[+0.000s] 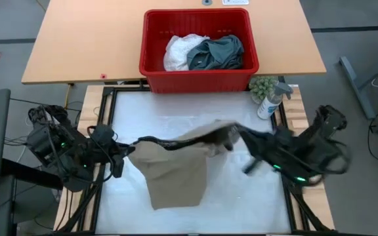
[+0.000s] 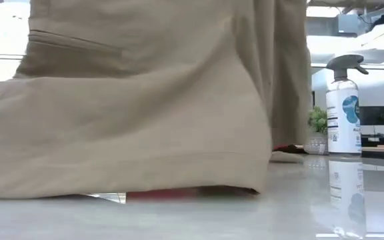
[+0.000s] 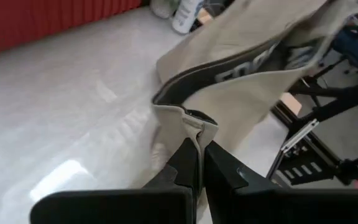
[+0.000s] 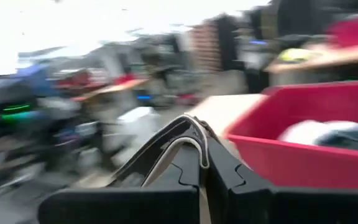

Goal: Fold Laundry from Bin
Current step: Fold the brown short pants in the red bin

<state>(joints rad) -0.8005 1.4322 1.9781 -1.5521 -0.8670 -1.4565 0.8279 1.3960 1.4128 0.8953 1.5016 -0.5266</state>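
Above white bench (image 1: 241, 203) | both pincers, left (image 1: 138, 140) and right (image 1: 236, 133), are gripping beige-khaki cloth garment (image 1: 176, 174) waistband | holding it slack, right side higher.

The right gripper (image 4: 202, 163) has its two dark fingers (image 4: 182, 177) pressed together on a folded beige-khaki cloth edge (image 4: 191, 134) that arches up between them. Beyond the gripper, the red bin (image 4: 316, 155) holds a white garment (image 4: 303, 132) beside a dark teal one (image 4: 353, 137). Behind the bin lies a blurred room.
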